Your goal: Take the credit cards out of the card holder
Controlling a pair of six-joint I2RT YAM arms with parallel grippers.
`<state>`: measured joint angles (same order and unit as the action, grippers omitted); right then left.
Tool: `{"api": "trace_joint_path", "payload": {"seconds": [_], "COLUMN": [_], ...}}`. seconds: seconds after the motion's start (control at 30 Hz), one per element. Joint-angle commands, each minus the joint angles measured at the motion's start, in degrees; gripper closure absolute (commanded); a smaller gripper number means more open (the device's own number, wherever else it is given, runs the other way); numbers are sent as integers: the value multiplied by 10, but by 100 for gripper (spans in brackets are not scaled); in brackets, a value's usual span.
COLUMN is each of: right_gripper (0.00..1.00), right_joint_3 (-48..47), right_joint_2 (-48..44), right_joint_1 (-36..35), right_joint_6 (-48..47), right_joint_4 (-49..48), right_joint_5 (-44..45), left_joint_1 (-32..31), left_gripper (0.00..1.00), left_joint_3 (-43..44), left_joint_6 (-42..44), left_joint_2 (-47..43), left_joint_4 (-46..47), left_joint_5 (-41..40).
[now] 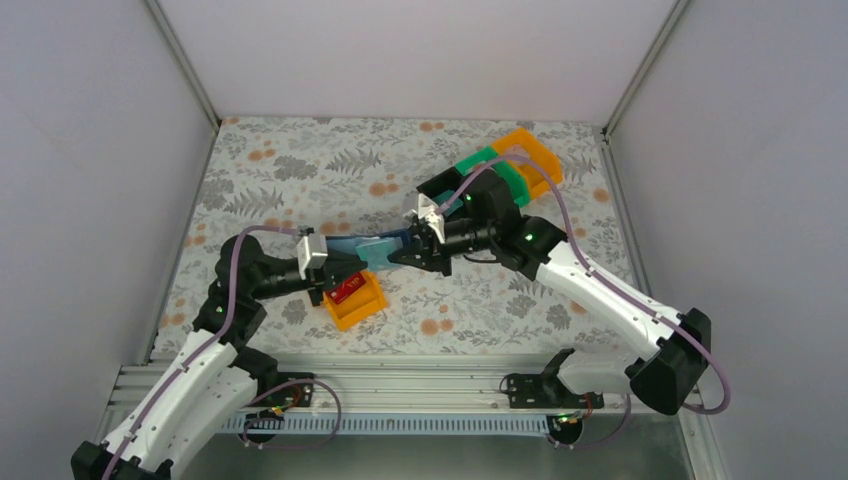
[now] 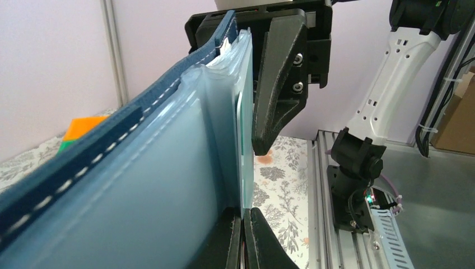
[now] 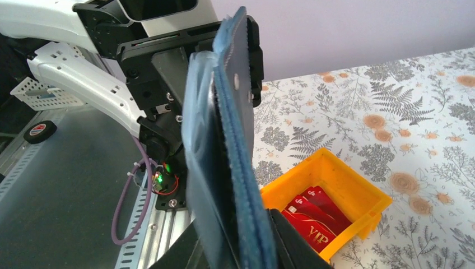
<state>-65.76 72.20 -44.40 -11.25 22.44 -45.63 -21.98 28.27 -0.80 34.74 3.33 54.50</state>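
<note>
On a table spread with a fern-and-flower cloth (image 1: 300,170), inside plain white walls (image 1: 400,50), the card holder (image 1: 372,250) is held in the air between the two arms. The left gripper (image 1: 338,272) is pinched almost closed on its pale blue sleeves, and the right gripper (image 1: 412,246) clamps the opposite end. An orange bin (image 1: 368,316) beside the left gripper holds red credit cards (image 1: 347,291). The stacked bins (image 1: 535,160) lie far right, partly behind the right arm. The right wrist view shows "VIP" printed on a card.
</note>
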Motion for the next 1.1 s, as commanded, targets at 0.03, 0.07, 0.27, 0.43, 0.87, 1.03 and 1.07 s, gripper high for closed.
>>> {"api": "trace_joint_path", "payload": {"seconds": [0.03,0.07,0.27,0.43,0.87,1.03,1.07], "right_gripper": [74,74,70,77,96,96,96], "right_joint_3": [8,11,25,23,18,-8,-8], "right_joint_2": [-11,-16,-37,-37,-41,-17,-17], "right_joint_1": [9,9,12,13,20,20,20], "right_joint_6": [-8,-8,-8,-9,-20,-30,-32], "right_joint_4": [3,2,9,12,24,42,41], "right_joint_5": [7,10,34,20,4,-27,-27], "left_joint_1": [0,1,3,4,5,5,4], "left_gripper": [98,98,98,98,98,97,97], "left_joint_3": [10,13,18,16,21,6,7], "left_joint_6": [5,9,20,21,78,13,11], "left_joint_2": [-7,-8,-5,-5,-6,2,2], "left_joint_4": [8,0,-18,-15,-62,23,23], "left_joint_5": [13,11,14,14,27,30,27]}}
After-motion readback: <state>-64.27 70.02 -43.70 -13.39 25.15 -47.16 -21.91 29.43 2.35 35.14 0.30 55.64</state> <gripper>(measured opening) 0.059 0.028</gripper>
